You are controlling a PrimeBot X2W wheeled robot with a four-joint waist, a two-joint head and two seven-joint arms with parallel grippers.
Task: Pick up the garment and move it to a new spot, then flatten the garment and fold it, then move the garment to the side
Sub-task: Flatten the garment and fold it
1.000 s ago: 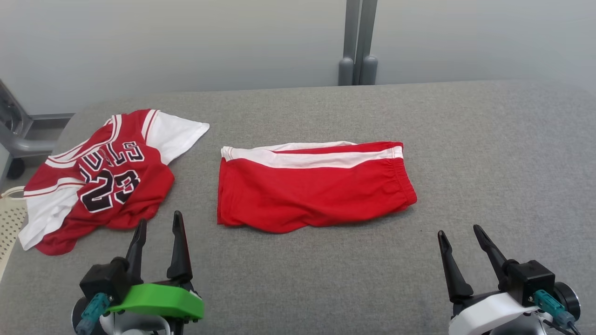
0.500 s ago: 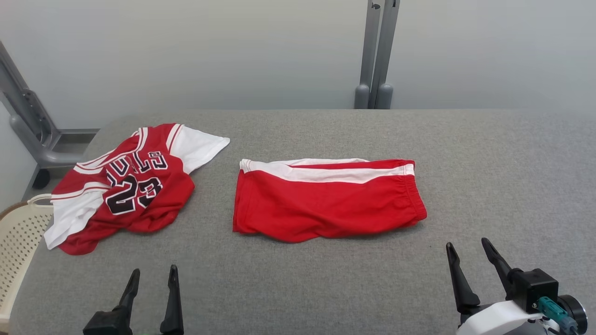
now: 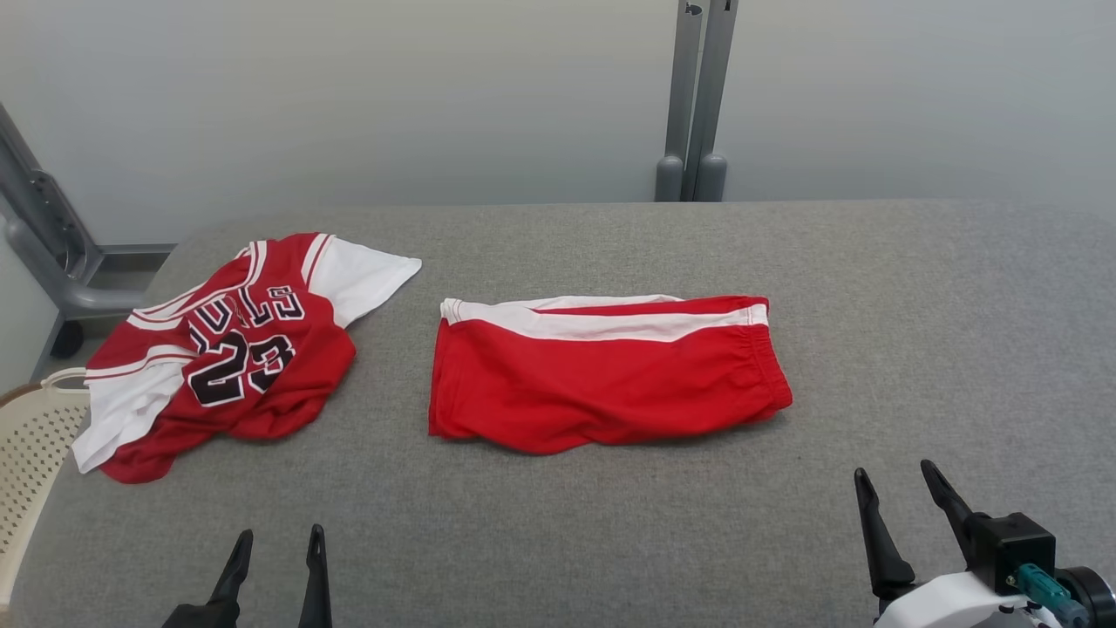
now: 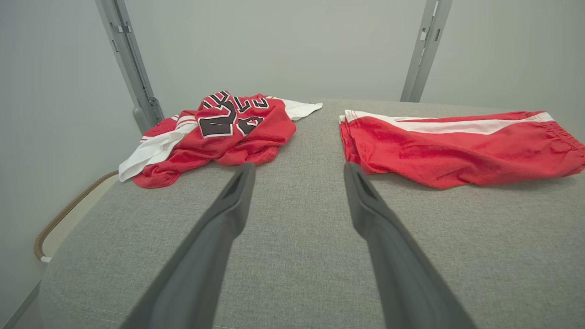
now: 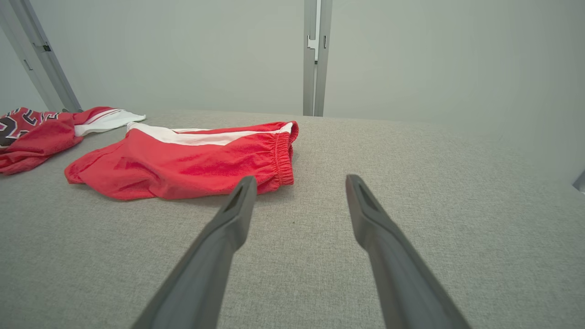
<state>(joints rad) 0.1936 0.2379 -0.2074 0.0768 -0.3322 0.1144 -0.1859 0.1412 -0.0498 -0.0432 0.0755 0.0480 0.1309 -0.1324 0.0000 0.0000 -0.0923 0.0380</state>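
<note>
In the middle of the grey padded table [image 3: 915,288], finding the red shorts [image 3: 602,375] lying flat and doubled over, with the white side stripe along the far edge and the elastic waistband toward the robot's right. Judging them already folded and waiting only to be shifted aside. Reading the central spot as the working patch within equal reach of both arms. Touching them with neither gripper.

Moving outward to the robot's left: noting a red and white jersey [image 3: 227,349], crumpled with its number facing up, well apart from the shorts and close to the table's left edge. Possibly looking at the next garment in line, but not able to say. Beyond that edge, spotting a pale perforated basket [image 3: 30,453] below table level. At the back, seeing a grey upright post [image 3: 697,96] against the wall.

Nearer the robot: holding the left gripper [image 3: 280,531] low at the near edge, fingers spread wide and empty, aiming at the gap between jersey and shorts. Holding the right gripper [image 3: 894,469] likewise wide and empty, toward the right side, aiming just past the waistband end. Hovering both clear of the cloth, probably to give the head camera an unobstructed look before a reach. Expecting the thin fabric to fall open if lifted by one layer, so favouring a pinch through both layers.
</note>
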